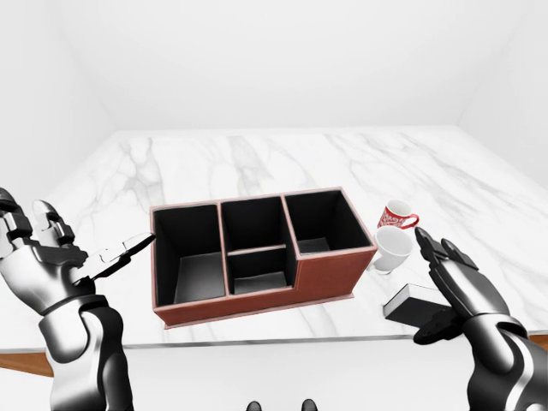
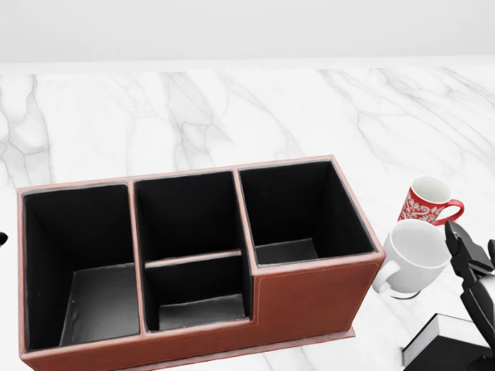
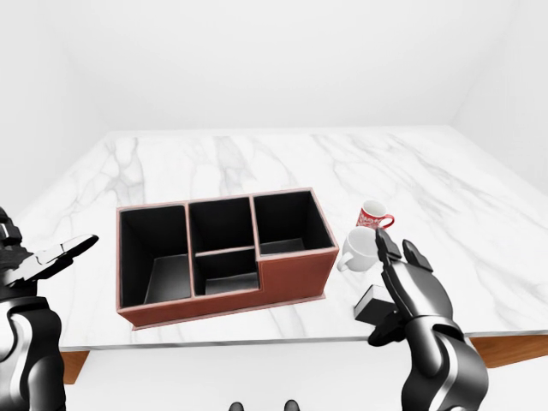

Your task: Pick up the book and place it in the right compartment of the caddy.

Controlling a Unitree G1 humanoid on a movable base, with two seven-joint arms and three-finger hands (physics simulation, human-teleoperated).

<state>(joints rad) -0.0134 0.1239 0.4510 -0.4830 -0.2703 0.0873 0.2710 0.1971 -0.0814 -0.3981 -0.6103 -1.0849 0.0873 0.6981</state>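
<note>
The caddy (image 1: 257, 253) stands on the white marble counter (image 1: 257, 163), near the counter's bottom edge in the left-eye view. It is a reddish-brown box with black interior walls. It has one large compartment at the left, two smaller compartments in the middle divided by a cross partition, and one large compartment at the right. All compartments show bare floors.

The book (image 1: 409, 303) lies flat on the counter, to the right of the caddy and apart from it, close to the counter's bottom edge. It has a dark cover and a pale page edge. Part of it is hidden behind the right hand.

Two mugs stand to the right of the caddy. The white mug (image 2: 414, 257) sits just beside the caddy's right wall. The red patterned mug (image 2: 427, 200) stands just above it in the head view.

The right hand (image 1: 454, 287) hovers over the book with its fingers spread apart; no finger closes on the book. Contact with the cover cannot be determined.

The left hand (image 1: 51, 257) is raised at the left of the caddy, apart from it, fingers spread and holding nothing.
</note>
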